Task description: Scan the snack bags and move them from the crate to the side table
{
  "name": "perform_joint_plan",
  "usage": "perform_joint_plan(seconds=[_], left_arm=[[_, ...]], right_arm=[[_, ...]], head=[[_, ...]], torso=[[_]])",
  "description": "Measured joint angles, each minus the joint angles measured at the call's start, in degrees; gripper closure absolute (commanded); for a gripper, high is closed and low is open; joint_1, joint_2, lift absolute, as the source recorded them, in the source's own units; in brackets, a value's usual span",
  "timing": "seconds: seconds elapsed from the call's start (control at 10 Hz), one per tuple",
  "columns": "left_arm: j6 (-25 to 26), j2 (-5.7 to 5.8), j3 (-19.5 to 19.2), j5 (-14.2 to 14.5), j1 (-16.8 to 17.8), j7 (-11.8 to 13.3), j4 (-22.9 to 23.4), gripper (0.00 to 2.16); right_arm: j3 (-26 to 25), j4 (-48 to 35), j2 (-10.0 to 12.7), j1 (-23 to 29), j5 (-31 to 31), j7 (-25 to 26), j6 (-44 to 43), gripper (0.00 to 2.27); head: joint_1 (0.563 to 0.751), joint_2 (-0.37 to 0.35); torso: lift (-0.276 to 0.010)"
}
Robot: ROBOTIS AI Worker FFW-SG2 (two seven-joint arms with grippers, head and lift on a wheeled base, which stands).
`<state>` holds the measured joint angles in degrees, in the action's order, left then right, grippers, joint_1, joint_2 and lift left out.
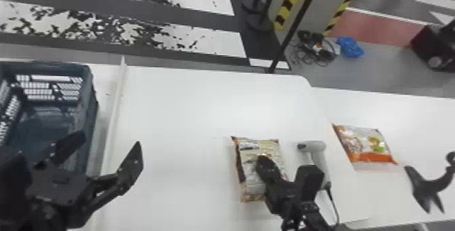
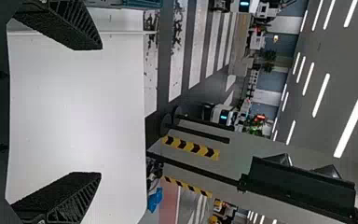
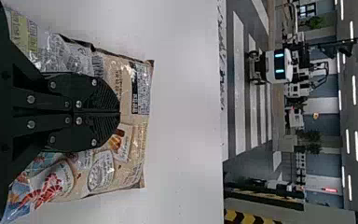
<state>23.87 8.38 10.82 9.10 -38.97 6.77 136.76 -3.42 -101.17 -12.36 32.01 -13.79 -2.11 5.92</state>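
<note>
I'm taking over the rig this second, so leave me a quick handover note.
Left gripper: open, by the crate.
Right gripper: shut, at the beige snack bag; whether it grips it is unclear.
Beige bag: on the main table, left of the scanner.
Orange-and-white bag: right of the scanner, apparently on the side table.
Done: apparently that one's transfer.
Left: move the beige bag across; its scan status can't be told.
</note>
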Motion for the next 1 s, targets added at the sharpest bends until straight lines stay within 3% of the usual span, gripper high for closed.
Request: perform_joint_plan(seconds=[0.3,0.4,0.5,0.6,0.7,1.0], left_arm=[[0.0,0.06,-0.1,0.02,0.6,-0.24,-0.01,0.02],[0.06,0.06,-0.12,0.03,0.83,-0.26,-0.06,0.02],[0.14,0.06,-0.15,0.03,1.11,-0.26,-0.29,0.02],[0.12,0.01,-0.13,0.04,1.44,-0.46,-0.66,0.02],[-0.04,-0.07,-0.02,0.04,1.83,-0.61,-1.09,0.02],[-1.67,-0.05,0.02,0.08,2.38,-0.77,-2.26,0.02]], right_arm=[[-0.85,3.13,-1.34,-1.93,-0.23,0.45,-2.0,2.25],[-1.58,1.96,-1.92,-1.22,-0.81,0.07,-3.13,2.09],[-2.53,-1.15,-2.61,1.03,-2.05,-0.55,-5.1,1.61],[-4.07,-5.62,-2.87,4.06,-3.6,-1.85,-6.21,0.34],[-5.91,-10.05,-2.94,6.78,-5.0,-2.65,-6.28,0.0],[-12.8,-15.31,-4.81,9.3,-6.26,-6.97,3.11,0.04]], head=[[0.695,-0.342],[0.695,-0.349],[0.695,-0.35],[0.695,-0.35],[0.695,-0.35],[0.695,-0.35]], torso=[[-0.087],[-0.087],[-0.087],[-0.087],[-0.087],[-0.087]])
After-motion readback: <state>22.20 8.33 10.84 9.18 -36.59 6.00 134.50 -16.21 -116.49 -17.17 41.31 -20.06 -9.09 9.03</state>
